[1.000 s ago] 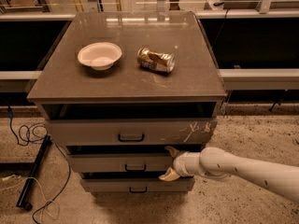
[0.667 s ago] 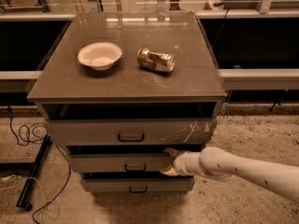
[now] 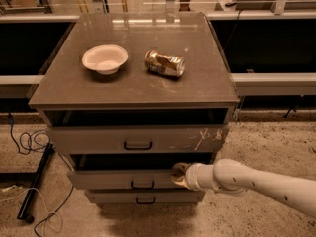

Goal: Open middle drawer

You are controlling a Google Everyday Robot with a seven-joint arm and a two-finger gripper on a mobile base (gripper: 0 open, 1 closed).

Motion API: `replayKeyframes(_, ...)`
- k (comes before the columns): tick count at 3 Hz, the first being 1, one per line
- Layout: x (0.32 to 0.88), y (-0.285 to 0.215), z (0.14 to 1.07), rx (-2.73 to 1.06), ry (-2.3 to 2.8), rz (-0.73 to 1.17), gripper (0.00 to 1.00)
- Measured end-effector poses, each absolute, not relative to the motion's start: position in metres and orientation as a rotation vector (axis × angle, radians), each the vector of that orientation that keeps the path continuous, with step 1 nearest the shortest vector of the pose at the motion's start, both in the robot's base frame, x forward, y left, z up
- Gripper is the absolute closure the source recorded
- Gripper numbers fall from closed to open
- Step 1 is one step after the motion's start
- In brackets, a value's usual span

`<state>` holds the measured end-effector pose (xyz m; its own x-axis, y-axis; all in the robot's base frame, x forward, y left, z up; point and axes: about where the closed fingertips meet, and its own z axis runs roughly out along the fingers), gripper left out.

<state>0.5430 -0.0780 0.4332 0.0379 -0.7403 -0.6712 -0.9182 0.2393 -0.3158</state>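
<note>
The middle drawer [image 3: 123,178] is a plain grey front with a small dark loop handle [image 3: 142,184], below the taller scratched drawer [image 3: 138,139]. It stands pulled out a little, with a dark gap above its top edge. My gripper [image 3: 178,175] comes in from the right on a white arm [image 3: 256,184]. It sits at the top edge of the middle drawer's front, right of the handle. The shortest drawer [image 3: 143,197] is below.
On the cabinet top [image 3: 69,90] sit a white bowl [image 3: 104,59] and a crushed can [image 3: 164,63] lying on its side. Cables [image 3: 29,142] and a dark stand leg [image 3: 34,184] lie on the floor to the left. Rails run behind the cabinet.
My gripper has closed at the middle drawer's front. The drawer's gap looks wider.
</note>
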Motion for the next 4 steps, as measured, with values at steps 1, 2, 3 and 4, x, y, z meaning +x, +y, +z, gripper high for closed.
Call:
replayKeyframes(1, 0.543, -0.078, 0.436, -1.541, 1.739, 0.290, 1.00)
replayKeyframes(2, 0.527, -0.081, 0.435, -1.537, 1.750, 0.297, 1.00)
replayKeyframes(3, 0.511, -0.084, 0.434, -1.534, 1.761, 0.303, 1.00)
replayKeyframes(4, 0.511, -0.083, 0.435, -1.534, 1.761, 0.303, 1.00)
